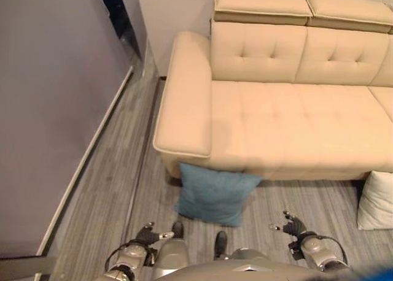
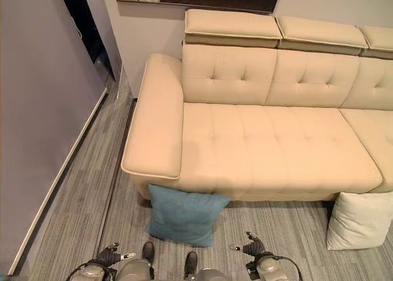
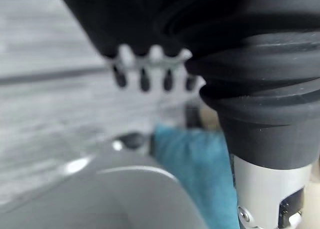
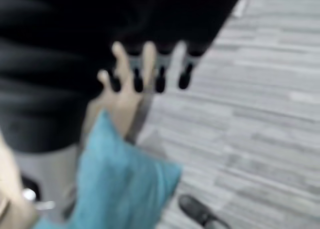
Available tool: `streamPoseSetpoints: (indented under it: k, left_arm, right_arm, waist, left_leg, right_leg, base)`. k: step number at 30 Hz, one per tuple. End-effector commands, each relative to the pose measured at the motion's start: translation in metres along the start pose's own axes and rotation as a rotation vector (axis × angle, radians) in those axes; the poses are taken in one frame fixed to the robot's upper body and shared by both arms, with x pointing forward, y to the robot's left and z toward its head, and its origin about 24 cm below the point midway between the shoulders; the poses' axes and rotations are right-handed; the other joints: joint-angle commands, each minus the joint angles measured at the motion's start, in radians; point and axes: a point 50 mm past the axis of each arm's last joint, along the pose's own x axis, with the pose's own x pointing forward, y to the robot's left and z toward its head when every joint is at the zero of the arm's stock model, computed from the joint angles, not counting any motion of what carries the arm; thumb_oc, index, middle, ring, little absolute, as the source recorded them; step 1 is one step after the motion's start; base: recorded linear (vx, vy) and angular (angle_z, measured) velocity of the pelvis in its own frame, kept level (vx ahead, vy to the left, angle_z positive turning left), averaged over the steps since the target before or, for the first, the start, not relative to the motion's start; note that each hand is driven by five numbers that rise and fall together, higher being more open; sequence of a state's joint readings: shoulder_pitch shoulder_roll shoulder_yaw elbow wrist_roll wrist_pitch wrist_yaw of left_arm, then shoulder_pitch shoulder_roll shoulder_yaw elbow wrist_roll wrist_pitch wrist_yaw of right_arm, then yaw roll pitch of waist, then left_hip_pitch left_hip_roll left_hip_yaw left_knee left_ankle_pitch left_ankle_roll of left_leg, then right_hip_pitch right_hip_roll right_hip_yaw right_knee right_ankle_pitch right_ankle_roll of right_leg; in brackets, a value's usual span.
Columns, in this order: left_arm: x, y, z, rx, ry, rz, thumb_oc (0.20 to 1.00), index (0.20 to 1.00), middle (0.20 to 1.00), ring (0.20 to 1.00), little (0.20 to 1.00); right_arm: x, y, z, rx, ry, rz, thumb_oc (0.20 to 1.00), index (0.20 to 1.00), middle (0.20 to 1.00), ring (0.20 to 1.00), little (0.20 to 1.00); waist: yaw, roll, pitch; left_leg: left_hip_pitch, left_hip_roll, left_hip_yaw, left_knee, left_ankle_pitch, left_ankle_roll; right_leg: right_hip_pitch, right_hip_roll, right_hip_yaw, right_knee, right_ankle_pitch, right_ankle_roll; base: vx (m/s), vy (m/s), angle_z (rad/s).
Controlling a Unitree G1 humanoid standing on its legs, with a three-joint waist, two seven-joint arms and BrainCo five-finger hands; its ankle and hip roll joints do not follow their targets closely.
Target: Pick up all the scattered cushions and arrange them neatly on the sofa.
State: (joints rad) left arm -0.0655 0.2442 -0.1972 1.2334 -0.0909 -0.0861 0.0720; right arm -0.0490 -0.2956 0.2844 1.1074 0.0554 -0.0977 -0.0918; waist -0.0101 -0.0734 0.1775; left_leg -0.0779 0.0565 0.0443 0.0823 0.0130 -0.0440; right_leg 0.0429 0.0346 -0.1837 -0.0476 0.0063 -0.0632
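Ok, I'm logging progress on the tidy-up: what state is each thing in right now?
Blue cushion: on the floor, leaning against the sofa front, not held.
White cushion: on the floor at the sofa front, to the right, not held.
Sofa: seat bare, no cushions on it.
Left hand: at thigh height, fingers relaxed, holding nothing.
Right hand: at thigh height, fingers relaxed, holding nothing.

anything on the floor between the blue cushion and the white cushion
No, just bare grey floor between the blue cushion and the white cushion, clearest in the right eye view.
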Motion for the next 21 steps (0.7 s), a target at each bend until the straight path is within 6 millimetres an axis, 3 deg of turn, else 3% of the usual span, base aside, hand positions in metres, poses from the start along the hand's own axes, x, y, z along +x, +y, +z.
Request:
streamPoseSetpoints:
  k: [1,7,8,14,15,16,17,21]
  left_arm:
    - [0.0,0.008,0.008,0.017,-0.052,0.019,1.0,1.0,1.0,1.0,1.0]
    - [0.001,0.025,0.029,-0.035,-0.137,0.084,1.0,1.0,1.0,1.0,1.0]
    - [0.002,0.035,0.06,-0.074,-0.244,0.131,1.0,1.0,1.0,1.0,1.0]
    - [-0.008,0.04,0.141,-0.139,-0.51,0.183,1.0,1.0,1.0,1.0,1.0]
    - [-0.011,0.041,0.153,-0.168,-0.546,0.185,1.0,1.0,1.0,1.0,1.0]
    - [-0.018,0.041,0.182,-0.185,-0.628,0.191,1.0,1.0,1.0,1.0,1.0]
    - [-0.018,0.041,0.183,-0.186,-0.629,0.191,1.0,1.0,1.0,1.0,1.0]
    - [-0.04,0.046,0.239,-0.214,-0.804,0.251,1.0,1.0,1.0,1.0,1.0]
  right_arm:
    - [0.001,-0.001,0.013,0.007,-0.063,-0.011,1.0,1.0,1.0,1.0,1.0]
    - [0.005,-0.006,0.03,0.031,-0.108,-0.042,1.0,1.0,1.0,1.0,1.0]
    - [0.008,-0.016,0.037,0.076,-0.123,-0.099,1.0,1.0,1.0,1.0,1.0]
    - [0.011,-0.043,0.083,0.137,-0.258,-0.224,1.0,1.0,1.0,1.0,1.0]
    - [0.011,-0.047,0.095,0.135,-0.289,-0.24,1.0,1.0,1.0,1.0,1.0]
    - [0.01,-0.056,0.12,0.135,-0.356,-0.275,1.0,1.0,1.0,1.0,1.0]
    - [0.01,-0.056,0.12,0.135,-0.356,-0.276,1.0,1.0,1.0,1.0,1.0]
    - [0.0,-0.071,0.174,0.136,-0.528,-0.354,1.0,1.0,1.0,1.0,1.0]
  waist:
    - [0.029,-0.042,-0.016]
    - [0.049,-0.046,0.013]
    - [0.043,-0.044,0.051]
    - [0.011,-0.024,0.106]
    - [0.007,-0.022,0.11]
    - [0.002,-0.011,0.12]
    - [0.003,-0.01,0.118]
    - [-0.012,-0.001,0.13]
  left_leg:
    - [0.013,-0.045,0.026,0.027,-0.024,0.044]
    - [-0.017,-0.054,0.087,0.092,-0.077,0.075]
    - [-0.082,-0.058,0.092,0.135,-0.086,0.079]
    - [-0.326,-0.047,0.102,0.263,-0.093,0.083]
    - [-0.372,-0.043,0.103,0.288,-0.094,0.085]
    - [-0.459,-0.027,0.102,0.358,-0.132,0.08]
    - [-0.463,-0.025,0.102,0.362,-0.134,0.08]
    - [-0.657,-0.006,0.102,0.465,-0.143,0.081]
  right_leg:
    - [-0.056,-0.101,0.063,0.099,0.038,0.109]
    - [-0.116,-0.134,0.081,0.157,0.039,0.133]
    - [-0.182,-0.146,0.079,0.187,0.047,0.131]
    - [-0.444,-0.148,0.094,0.297,0.06,0.116]
    - [-0.49,-0.145,0.099,0.313,0.06,0.114]
    - [-0.577,-0.136,0.11,0.363,0.035,0.116]
    - [-0.58,-0.135,0.11,0.365,0.034,0.116]
    - [-0.777,-0.131,0.128,0.457,0.028,0.111]
  base:
    - [0.04,0.153,-0.33]
    - [-0.05,0.127,-0.4]
    - [-0.22,0.033,-0.04]
    - [-0.22,0.015,0.06]
    - [-0.12,-0.004,-0.13]
    - [-0.08,-0.008,-0.16]
    - [-0.08,-0.002,-0.22]
    - [-0.1,-0.018,-0.13]
